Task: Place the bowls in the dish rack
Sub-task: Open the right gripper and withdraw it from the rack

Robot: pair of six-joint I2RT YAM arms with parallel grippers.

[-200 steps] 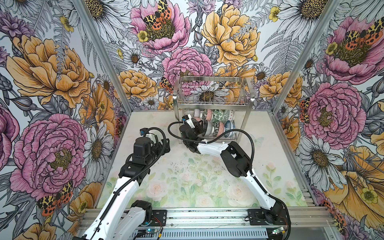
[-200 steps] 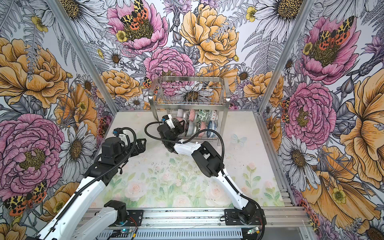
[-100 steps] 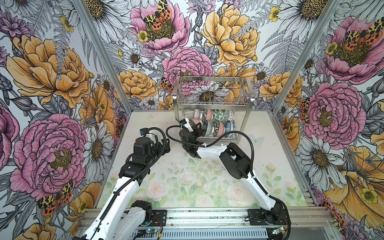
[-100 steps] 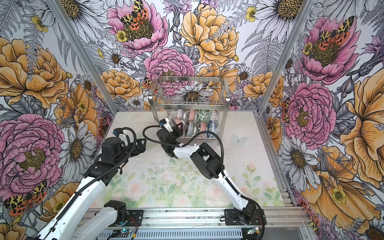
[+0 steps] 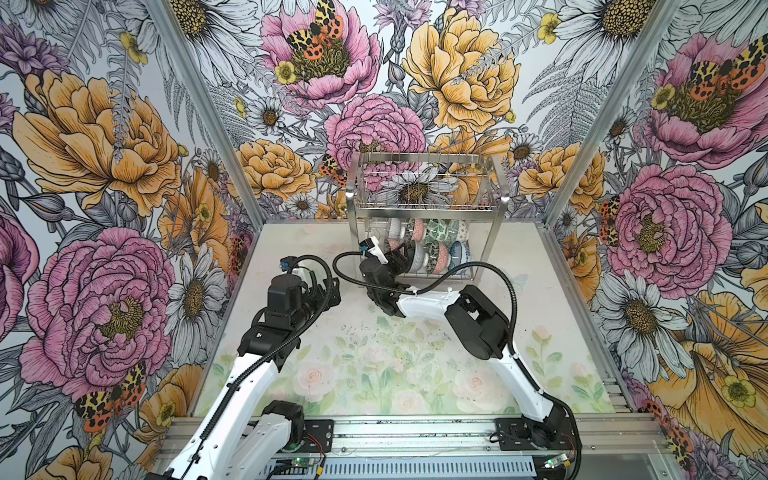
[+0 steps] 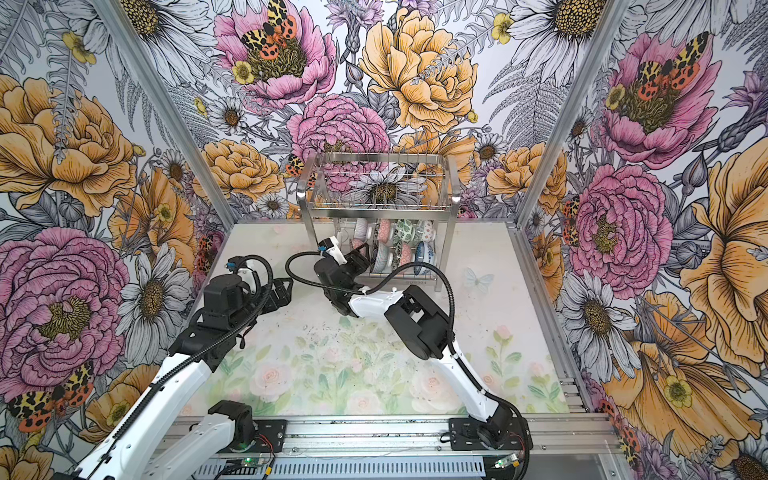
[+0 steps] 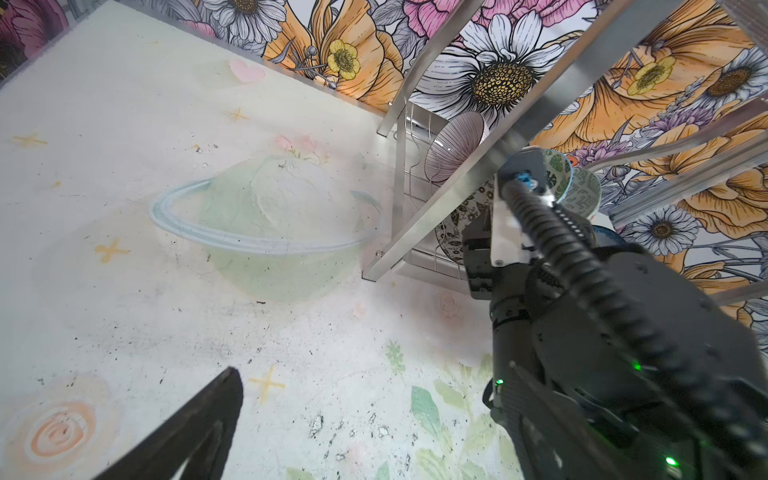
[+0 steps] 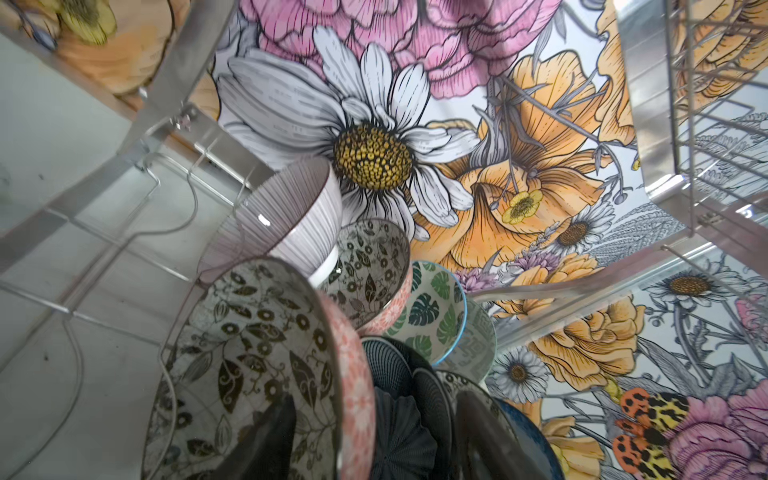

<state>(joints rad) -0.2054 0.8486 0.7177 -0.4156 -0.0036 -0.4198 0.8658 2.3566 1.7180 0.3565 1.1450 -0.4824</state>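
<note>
Ahead of the spread right pincer (image 5: pixel 398 254), bowls (image 5: pixel 432 245) stand edgewise in the dish rack (image 5: pixel 424 212); left pincer (image 5: pixel 332 291) likewise spread.

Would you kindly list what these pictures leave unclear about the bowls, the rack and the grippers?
- Right gripper: contact with any bowl unclear; its fingers are blurred in the right wrist view, tiny in both top views.
- Bowls: number uncertain; they overlap inside the dish rack.
- Left gripper: left wrist view shows both fingers; one is hard to make out against the dark right arm.
</note>
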